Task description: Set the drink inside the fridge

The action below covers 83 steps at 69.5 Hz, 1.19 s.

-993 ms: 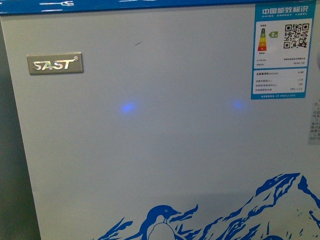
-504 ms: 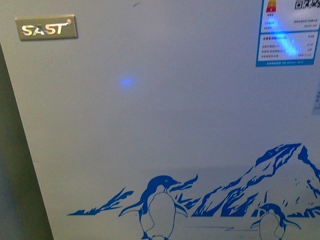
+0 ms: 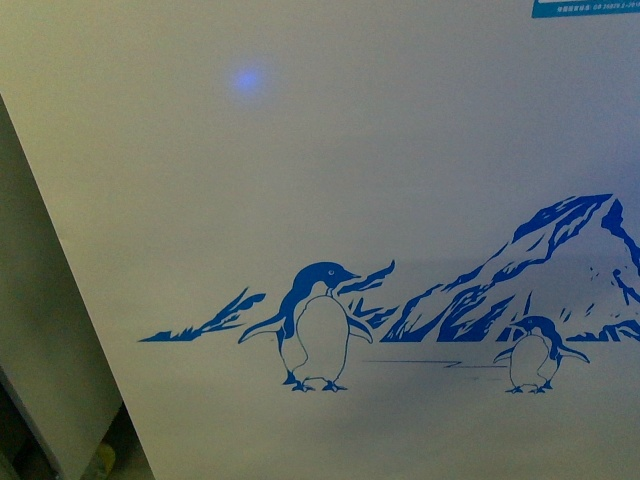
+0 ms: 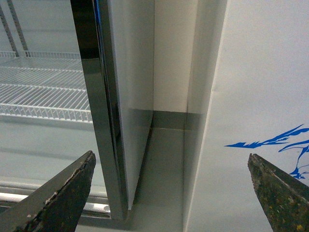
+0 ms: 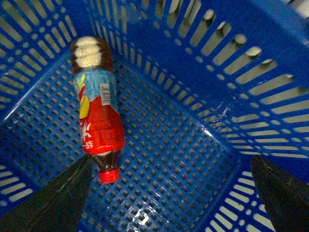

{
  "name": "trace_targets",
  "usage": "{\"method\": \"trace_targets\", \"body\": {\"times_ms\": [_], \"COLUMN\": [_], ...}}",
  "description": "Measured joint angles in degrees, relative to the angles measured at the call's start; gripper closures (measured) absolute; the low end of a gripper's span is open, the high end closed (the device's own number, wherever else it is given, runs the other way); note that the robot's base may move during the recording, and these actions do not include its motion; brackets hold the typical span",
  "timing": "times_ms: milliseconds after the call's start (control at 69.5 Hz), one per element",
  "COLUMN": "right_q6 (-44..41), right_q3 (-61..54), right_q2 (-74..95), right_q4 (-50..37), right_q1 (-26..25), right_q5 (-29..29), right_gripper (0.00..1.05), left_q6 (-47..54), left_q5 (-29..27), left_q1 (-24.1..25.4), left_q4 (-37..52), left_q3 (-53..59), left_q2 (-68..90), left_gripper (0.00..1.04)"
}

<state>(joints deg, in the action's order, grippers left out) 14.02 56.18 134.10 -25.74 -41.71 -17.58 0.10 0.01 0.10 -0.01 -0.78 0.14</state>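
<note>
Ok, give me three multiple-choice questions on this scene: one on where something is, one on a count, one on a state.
1. Where is the bottle?
A. in the blue basket
B. on a wire shelf
C. in a gripper

2. How many penguins are on the fridge front?
A. one
B. two
C. four

3. The right gripper is:
A. shut on the bottle
B. shut on the basket rim
C. open and empty

Answers: 1 A, it lies on its side on the basket floor. 2 B, one large and one small. 3 C, its fingers are spread with nothing between them.
</note>
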Motion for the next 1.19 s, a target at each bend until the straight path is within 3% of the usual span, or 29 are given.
{"method": "trace_targets", "body": {"times_ms": [273,691,878,1195], "right_q6": [2.93,6.27,7.63,7.52], "right_q3": [18.4,44.39,59.76,67.95], "right_q2": [16.41,34.67,44.11,50.97], "right_q4": [6.03,14.38,23.67,27.54], "right_q1": [1.7,6.19,7.74,7.3], "right_q5": [-2.43,0.24,-0.63,-1.31], "right_gripper": [0.07,0.07,0.07,0.07], "left_q6": [0.0,0.0,0.0,0.0], "left_q5": [0.02,0.0,0.02,0.0], "left_q1": [0.0,0.0,0.0,0.0], "left_q4": [0.0,0.0,0.0,0.0], "left_q3": [0.0,0.0,0.0,0.0], "left_q2": [0.0,0.0,0.0,0.0], "left_gripper": [0.08,0.08,0.08,0.08]}}
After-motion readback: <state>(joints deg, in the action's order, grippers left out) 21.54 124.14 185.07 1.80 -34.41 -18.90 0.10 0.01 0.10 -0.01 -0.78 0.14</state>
